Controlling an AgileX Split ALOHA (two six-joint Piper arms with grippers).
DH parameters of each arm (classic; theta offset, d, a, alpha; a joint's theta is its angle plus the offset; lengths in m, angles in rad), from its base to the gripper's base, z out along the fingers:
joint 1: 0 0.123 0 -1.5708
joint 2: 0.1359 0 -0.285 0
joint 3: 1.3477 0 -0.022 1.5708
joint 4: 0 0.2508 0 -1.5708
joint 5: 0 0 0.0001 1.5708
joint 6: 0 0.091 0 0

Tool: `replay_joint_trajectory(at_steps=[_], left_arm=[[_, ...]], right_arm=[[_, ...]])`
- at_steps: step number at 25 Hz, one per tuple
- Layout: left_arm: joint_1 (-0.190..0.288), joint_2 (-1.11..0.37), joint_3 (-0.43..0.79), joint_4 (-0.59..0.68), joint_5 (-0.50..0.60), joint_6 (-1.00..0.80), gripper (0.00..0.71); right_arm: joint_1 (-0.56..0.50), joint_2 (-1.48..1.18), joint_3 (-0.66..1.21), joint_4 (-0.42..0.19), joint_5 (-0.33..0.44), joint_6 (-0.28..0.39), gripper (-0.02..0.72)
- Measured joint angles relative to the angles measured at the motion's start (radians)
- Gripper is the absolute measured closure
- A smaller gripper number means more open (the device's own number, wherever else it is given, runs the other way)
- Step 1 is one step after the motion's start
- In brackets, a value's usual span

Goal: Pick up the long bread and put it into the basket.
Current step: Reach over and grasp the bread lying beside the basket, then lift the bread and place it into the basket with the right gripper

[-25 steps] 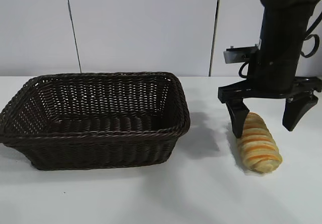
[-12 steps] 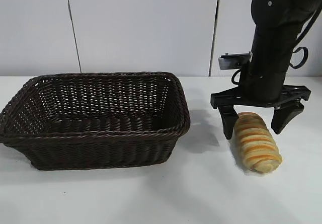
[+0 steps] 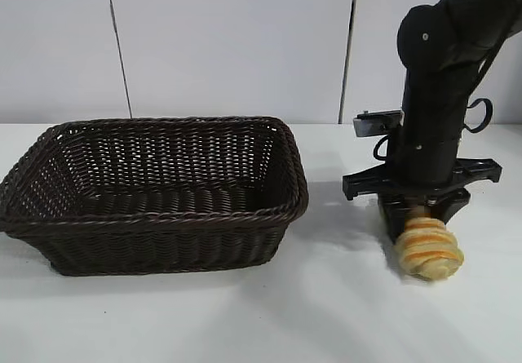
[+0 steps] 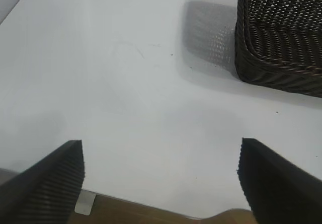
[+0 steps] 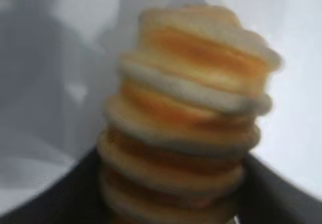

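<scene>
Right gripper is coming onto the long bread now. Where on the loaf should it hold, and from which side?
Hold the long bread across its narrow width, from straight above, as the right gripper is doing at the loaf's far end. The loaf lies flat on the table with its length running toward the exterior camera, so its long sides are the faces open to the jaws. A hold nearer mid-length would probably tip less.

No readable text, labels, brand marks, numbers or signs in any view; none on the dark brown woven wicker basket [image 3: 155, 192], the striped golden-tan oblong bread loaf [image 3: 428, 249], the black robot arm [image 3: 440, 94], the white bench [image 3: 245, 314] or the pale wall panels [image 3: 228, 45].
</scene>
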Motion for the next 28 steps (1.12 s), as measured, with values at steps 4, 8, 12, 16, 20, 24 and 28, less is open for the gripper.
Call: replay_joint_trajectory(at_steps=[4, 8, 12, 16, 20, 24, 28], left_arm=[[0.000, 0.000, 0.000, 0.000, 0.000, 0.000, 0.105], [0.000, 0.000, 0.000, 0.000, 0.000, 0.000, 0.105], [0.000, 0.000, 0.000, 0.000, 0.000, 0.000, 0.105], [0.000, 0.000, 0.000, 0.000, 0.000, -0.001, 0.105], [0.000, 0.000, 0.000, 0.000, 0.000, -0.001, 0.105], [0.000, 0.000, 0.000, 0.000, 0.000, -0.001, 0.105], [0.000, 0.000, 0.000, 0.000, 0.000, -0.001, 0.105]], right_arm=[[0.000, -0.098, -0.115, -0.002, 0.123, -0.040, 0.555], [0.000, -0.177, -0.252, -0.005, 0.234, -0.063, 0.555], [0.000, -0.196, -0.358, 0.022, 0.284, -0.069, 0.556], [0.040, -0.196, -0.441, 0.084, 0.302, -0.082, 0.557], [0.139, -0.196, -0.500, 0.124, 0.299, -0.088, 0.568], [0.249, -0.174, -0.518, 0.136, 0.265, -0.089, 0.568], [0.366, -0.132, -0.519, 0.152, 0.212, -0.093, 0.568]])
